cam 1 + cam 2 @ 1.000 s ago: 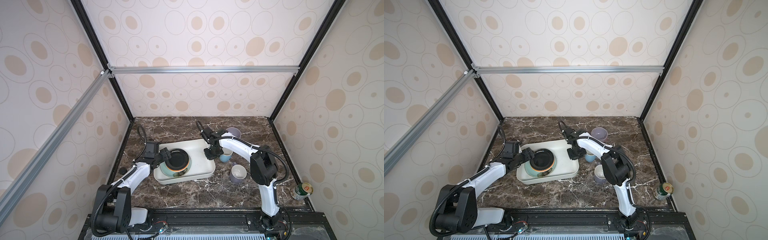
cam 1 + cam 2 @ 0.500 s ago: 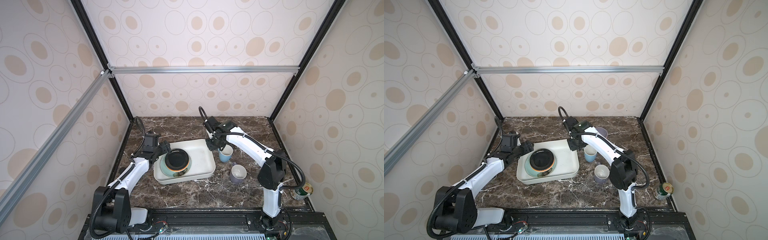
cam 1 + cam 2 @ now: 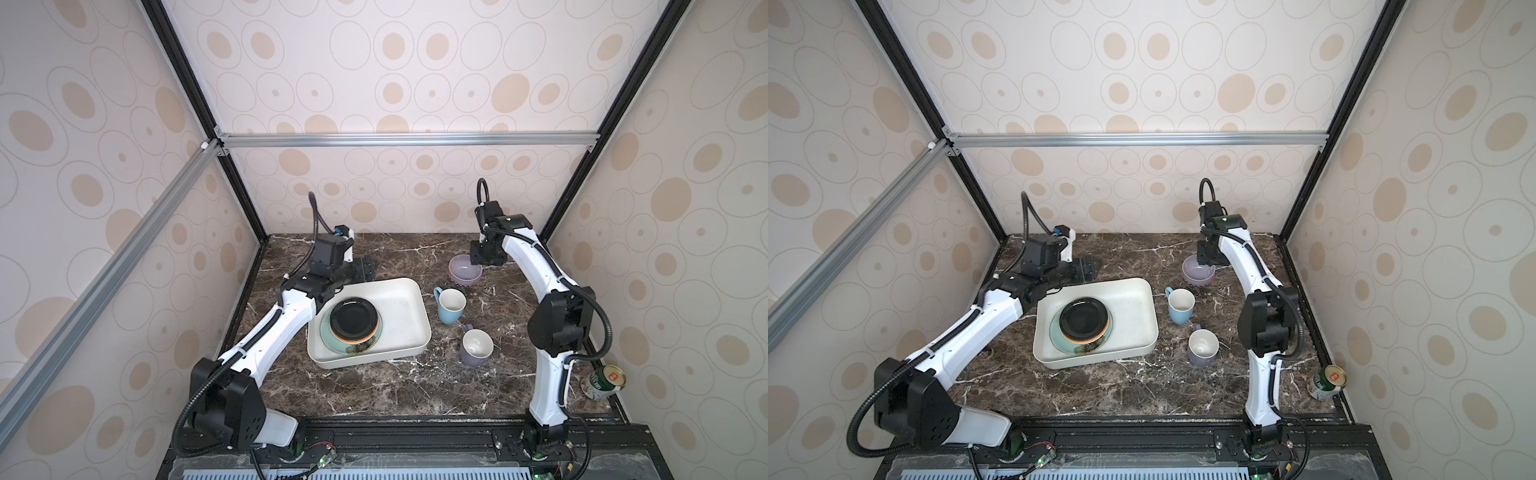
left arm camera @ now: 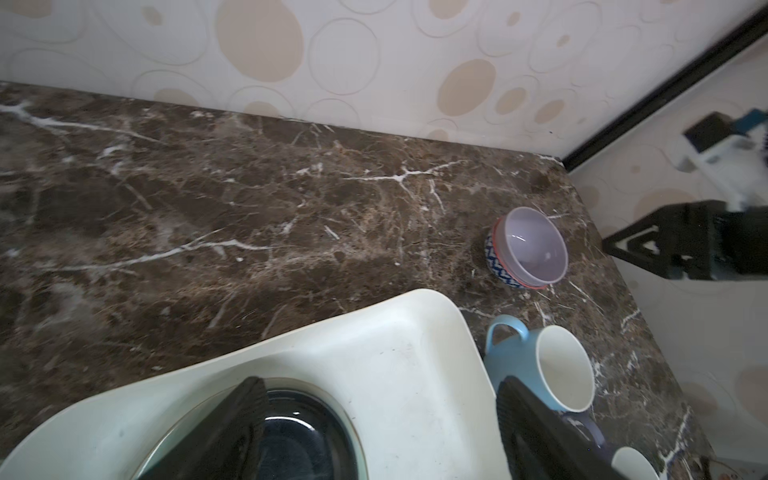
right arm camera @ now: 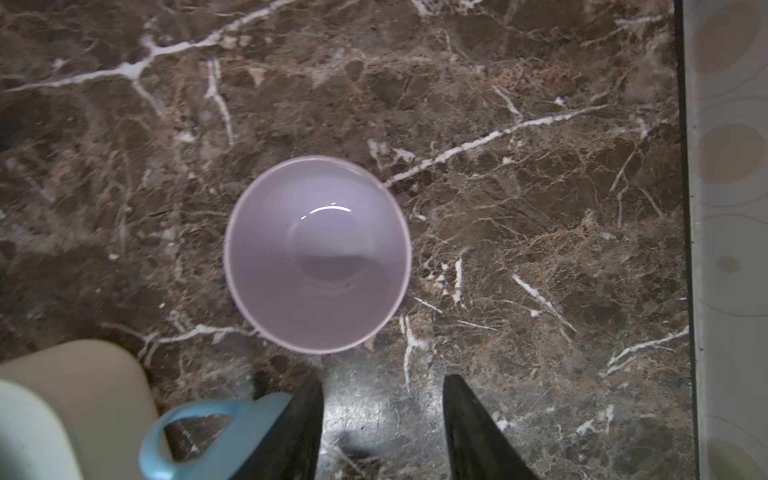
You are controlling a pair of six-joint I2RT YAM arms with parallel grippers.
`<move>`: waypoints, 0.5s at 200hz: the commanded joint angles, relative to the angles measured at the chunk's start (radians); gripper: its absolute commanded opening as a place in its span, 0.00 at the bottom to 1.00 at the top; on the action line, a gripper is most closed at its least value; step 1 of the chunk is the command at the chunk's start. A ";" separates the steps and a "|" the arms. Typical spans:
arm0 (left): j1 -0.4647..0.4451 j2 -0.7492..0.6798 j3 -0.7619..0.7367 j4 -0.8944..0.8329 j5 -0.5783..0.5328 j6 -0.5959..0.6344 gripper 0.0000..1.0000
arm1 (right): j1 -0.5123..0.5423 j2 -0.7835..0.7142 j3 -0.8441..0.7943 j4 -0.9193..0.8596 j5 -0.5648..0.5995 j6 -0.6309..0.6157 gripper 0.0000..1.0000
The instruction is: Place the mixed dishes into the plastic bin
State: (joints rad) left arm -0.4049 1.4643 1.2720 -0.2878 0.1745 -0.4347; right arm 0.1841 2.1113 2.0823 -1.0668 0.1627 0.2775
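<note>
Right wrist view: right hand point(image 5: 382, 380) just beside lavender bowl point(image 5: 318, 253), bowl lying ahead; spread apart, empty. Left hand point(image 4: 379, 380) farther off, apart too.

The whole cell is taken from high above its 6 o'clock edge in both top views, the stereo pair tilted steeply down across the table point(image 3: 374, 386) toward the back wall point(image 3: 395, 191) at 12 o'clock. The left wrist camera is held low over the plastic bin point(image 4: 395, 353) and aimed toward 2 o'clock, where the lavender bowl point(image 4: 534, 245) and light blue mug point(image 4: 557, 370) are caught. The right wrist camera is pointed straight down, close above that bowl; the mug's handle and a bin corner are shared with the left wrist view.
</note>
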 commanded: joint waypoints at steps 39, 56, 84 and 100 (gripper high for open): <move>-0.145 0.190 0.237 -0.098 -0.052 0.087 0.87 | -0.057 0.126 0.089 -0.012 -0.087 -0.003 0.48; -0.165 0.222 0.268 -0.107 -0.064 0.093 0.87 | -0.061 0.156 0.105 -0.010 -0.100 -0.004 0.48; -0.188 0.250 0.295 -0.115 -0.076 0.098 0.87 | -0.061 0.207 0.132 -0.009 -0.116 0.002 0.44; -0.197 0.255 0.297 -0.120 -0.083 0.098 0.87 | -0.061 0.228 0.138 -0.007 -0.120 0.003 0.41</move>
State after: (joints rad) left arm -0.5869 1.7164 1.5154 -0.3782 0.1204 -0.3660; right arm 0.1230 2.2997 2.1902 -1.0595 0.0605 0.2790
